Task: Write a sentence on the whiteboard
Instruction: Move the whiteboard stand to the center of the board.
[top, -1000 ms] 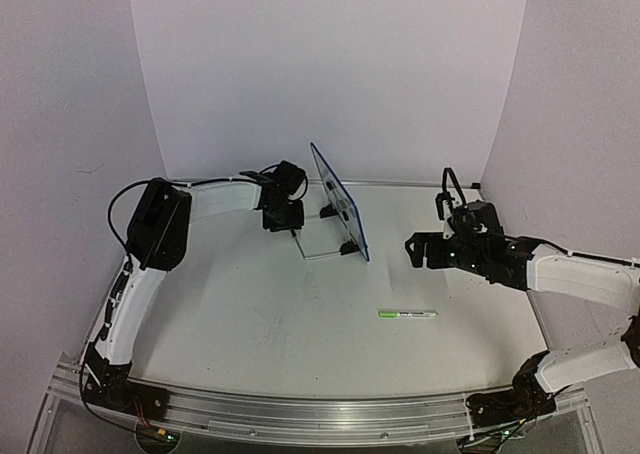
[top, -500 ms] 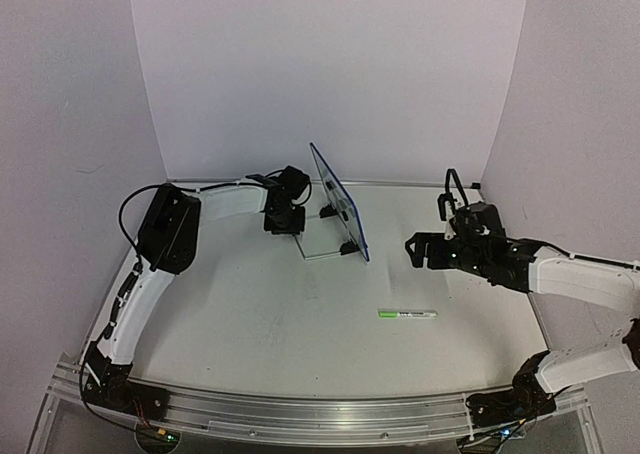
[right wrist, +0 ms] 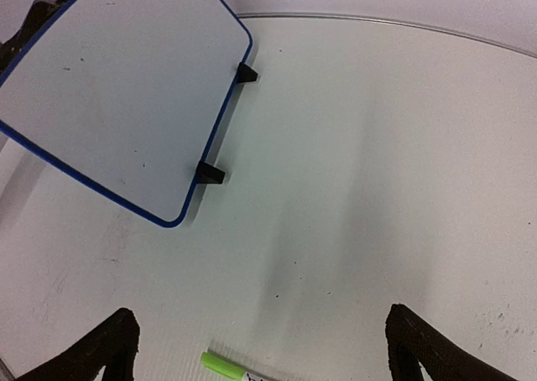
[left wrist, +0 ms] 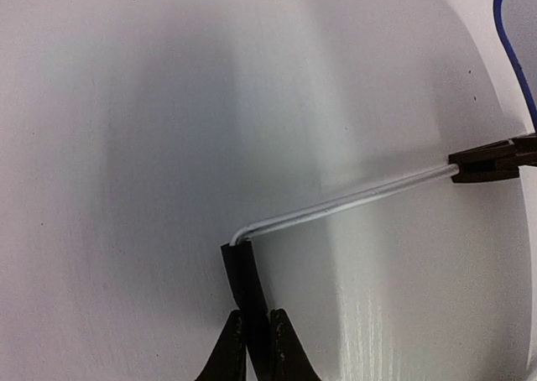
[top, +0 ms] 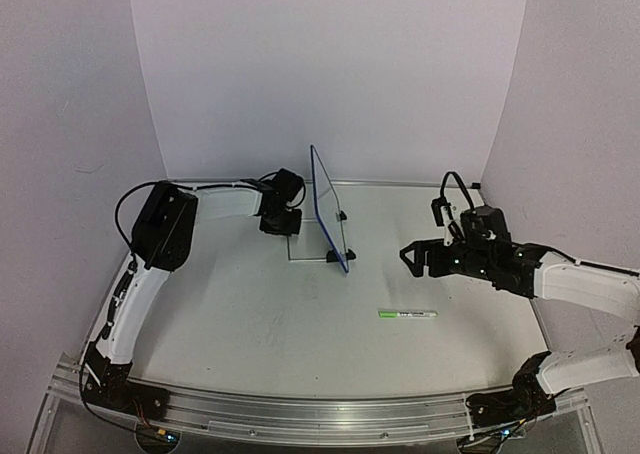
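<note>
Whiteboard (top: 328, 206) stands on the desk (top: 250, 314) between the two sets of jaws, just beside the left jaws and well apart from the right jaws, leaning back on its thin wire stand (left wrist: 352, 198). The left jaws are pinched all but shut on the black foot (left wrist: 243, 280) at the end of that stand, low against the desk. Seen from the left wrist, the wire bends out of the foot and runs away from the jaws, up and to the right, to a black clip (left wrist: 491, 161) under the board's blue rim (left wrist: 513, 54). The right jaws are spread as wide as they go, hold nothing and hang above the desk, pointed at the board. Seen from the right wrist, its white face lies ahead and to the left of them, blank but for a few faint specks. A marker (top: 407, 314) with a green cap lies flat on the desk near the right jaws, on the side toward the arm bases. From the right wrist its green end shows at the bottom edge between the two dark fingertips (right wrist: 109, 347), touching neither.
</note>
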`<state>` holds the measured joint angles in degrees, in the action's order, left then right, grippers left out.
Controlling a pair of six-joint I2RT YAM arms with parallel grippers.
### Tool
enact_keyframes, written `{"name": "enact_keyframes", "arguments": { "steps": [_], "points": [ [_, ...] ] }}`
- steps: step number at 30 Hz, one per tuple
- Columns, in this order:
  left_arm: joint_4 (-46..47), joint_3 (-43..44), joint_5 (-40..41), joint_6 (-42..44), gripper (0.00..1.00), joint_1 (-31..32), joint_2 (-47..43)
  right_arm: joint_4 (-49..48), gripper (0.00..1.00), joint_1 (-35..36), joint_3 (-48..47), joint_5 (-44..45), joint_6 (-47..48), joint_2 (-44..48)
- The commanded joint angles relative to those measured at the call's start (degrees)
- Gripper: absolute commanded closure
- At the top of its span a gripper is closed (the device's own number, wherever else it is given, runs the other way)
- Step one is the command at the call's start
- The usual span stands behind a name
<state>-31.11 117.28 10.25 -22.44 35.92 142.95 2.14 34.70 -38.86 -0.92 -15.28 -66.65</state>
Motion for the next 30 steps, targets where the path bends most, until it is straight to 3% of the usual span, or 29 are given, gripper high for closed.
{"name": "enact_keyframes", "arguments": {
  "steps": [1, 8, 12, 17, 20, 25, 30],
  "points": [
    [-1.87, -8.09, -4.18, 10.38, 1.00, 0.40, -3.79, -4.08, 0.02, 0.17, 1.64, -10.71, 6.44, -0.43],
    [4.61, -17.40, -14.10, 20.38, 1.00, 0.42, -9.59, -8.17, 0.08, 2.39, 0.64, -17.02, 10.13, -6.36],
    [7.59, -20.99, -22.41, 26.41, 1.00, 0.46, -11.91, -9.55, 0.13, 6.32, -1.66, -15.60, 12.51, -12.05],
    [7.10, -21.36, -25.21, 28.53, 0.99, 0.36, -12.58, -15.17, 0.17, 12.59, -3.31, -11.76, 13.56, -19.31],
    [7.84, -22.07, -26.69, 26.92, 0.92, -0.34, -13.49, -19.95, 0.20, 14.97, -4.02, -10.20, 13.14, -23.63],
    [12.52, -26.51, -28.75, 21.40, 0.66, -2.21, -17.68, -26.23, 0.23, 18.28, -6.42, -6.02, 13.70, -29.94],
    [17.13, -31.92, -28.29, 16.36, 0.52, -4.50, -24.75, -27.76, 0.26, 18.81, -10.25, -5.78, 14.78, -37.20]
  ]
}}
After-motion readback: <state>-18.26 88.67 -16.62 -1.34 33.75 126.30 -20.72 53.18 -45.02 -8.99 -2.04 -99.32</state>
